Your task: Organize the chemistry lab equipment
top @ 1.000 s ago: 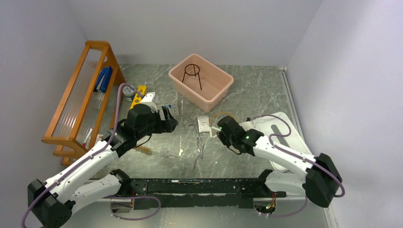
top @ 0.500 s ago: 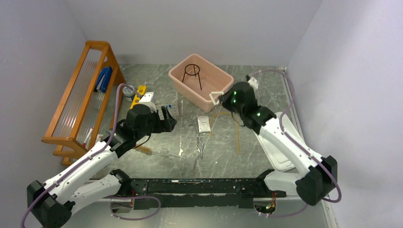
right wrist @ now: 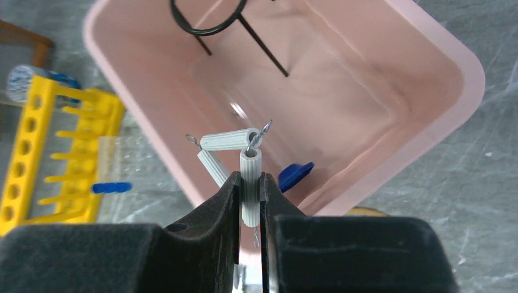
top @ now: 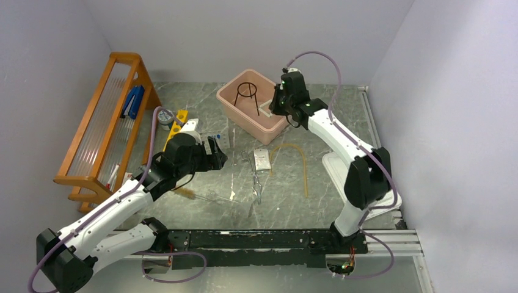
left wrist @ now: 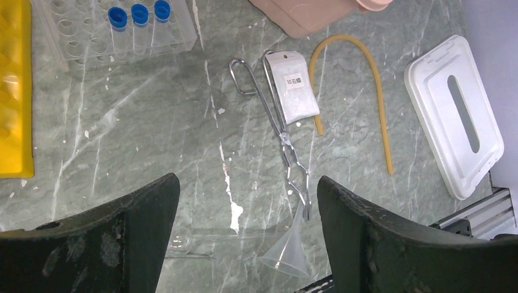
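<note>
My right gripper (right wrist: 250, 183) is shut on one leg of the white triangle (right wrist: 226, 141) and holds it over the pink tub (top: 284, 101); it shows in the top view too (top: 276, 108). The black wire tripod (top: 247, 94) stands inside the tub. My left gripper (left wrist: 247, 183) is open and empty above the table. Below it lie the metal tongs (left wrist: 284, 131), a clear funnel (left wrist: 287, 250) and the tan rubber tubing (left wrist: 375, 79). Blue-capped tubes (left wrist: 139, 15) stand in a clear rack beside the yellow tube rack (left wrist: 15, 91). The brown brush (top: 186, 194) lies by my left arm.
A white packet (left wrist: 296, 91) lies next to the tongs. The white lid (left wrist: 455, 116) lies at the right. A wooden rack (top: 104, 122) stands along the left wall. A blue cap (right wrist: 295, 175) lies inside the tub.
My right arm has swung from the table's middle up and back to the pink tub, carrying the white triangle. My left arm has hardly moved.
</note>
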Controlling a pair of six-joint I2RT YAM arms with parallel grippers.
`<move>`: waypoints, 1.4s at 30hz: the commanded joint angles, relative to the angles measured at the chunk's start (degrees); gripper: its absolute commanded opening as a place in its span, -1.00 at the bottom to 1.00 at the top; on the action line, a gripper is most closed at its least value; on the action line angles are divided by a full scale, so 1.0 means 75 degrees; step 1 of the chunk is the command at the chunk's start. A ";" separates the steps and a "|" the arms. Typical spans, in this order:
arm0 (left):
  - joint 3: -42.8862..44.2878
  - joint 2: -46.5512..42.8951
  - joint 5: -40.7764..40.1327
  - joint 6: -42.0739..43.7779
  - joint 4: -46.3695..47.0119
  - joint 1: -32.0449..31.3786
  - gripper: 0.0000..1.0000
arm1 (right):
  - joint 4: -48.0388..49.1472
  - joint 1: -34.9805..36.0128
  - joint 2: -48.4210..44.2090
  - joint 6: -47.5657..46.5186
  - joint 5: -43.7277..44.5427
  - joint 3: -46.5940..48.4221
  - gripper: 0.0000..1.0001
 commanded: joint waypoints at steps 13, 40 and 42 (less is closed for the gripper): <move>0.0130 0.0532 -0.0484 0.0274 0.0379 -0.0005 0.71 | -0.0838 -0.0086 0.3029 -0.1685 0.0883 0.1938 -1.00; 0.0162 0.0663 -0.0333 0.0266 0.0423 0.0007 0.75 | -0.0972 -0.0173 0.2607 -0.1736 0.1139 0.2778 -0.07; 0.0133 0.0612 -0.0362 0.0300 0.0406 0.0007 0.76 | -0.0981 -0.0168 0.2243 -0.1679 0.1027 0.2705 0.00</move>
